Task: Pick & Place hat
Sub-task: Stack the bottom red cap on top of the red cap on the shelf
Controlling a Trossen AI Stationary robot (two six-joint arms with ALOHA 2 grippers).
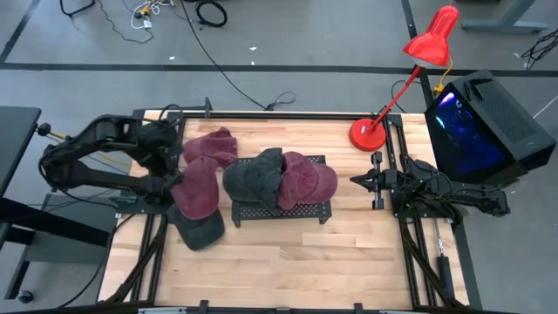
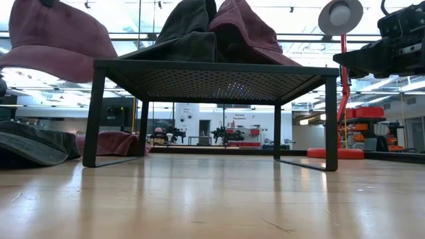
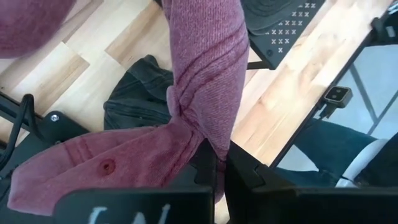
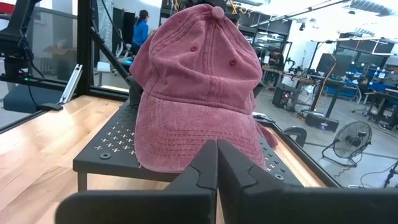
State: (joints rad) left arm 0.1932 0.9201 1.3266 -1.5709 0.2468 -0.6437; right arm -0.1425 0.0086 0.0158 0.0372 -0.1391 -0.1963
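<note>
My left gripper (image 3: 221, 177) is shut on a maroon cap (image 1: 197, 188), which hangs over the table's left part. That cap shows high at the left in the low view (image 2: 50, 40). Below it a dark cap (image 1: 200, 230) lies on the table, and a second maroon cap (image 1: 210, 146) lies farther back. On the black mesh rack (image 1: 281, 212) rest a dark cap (image 1: 253, 175) and a maroon cap (image 1: 308, 181). At the rack's right, my right gripper (image 1: 356, 180) is shut and level, pointing at the rack and touching nothing. My left gripper pinches bunched cloth of the maroon cap (image 3: 200, 144) between its two fingers, near where the brim meets the crown. The fingers come from above, slanting down. The cap is lifted clear of the table and hangs crumpled below the fingers, brim (image 3: 208, 62) to one side, crown (image 3: 106, 168) to the other.
A red desk lamp (image 1: 370, 133) stands at the table's far right corner, with a black box with a blue glow (image 1: 479, 126) beyond the right edge. Bare wood (image 1: 296, 262) lies in front of the rack. People show in the room behind.
</note>
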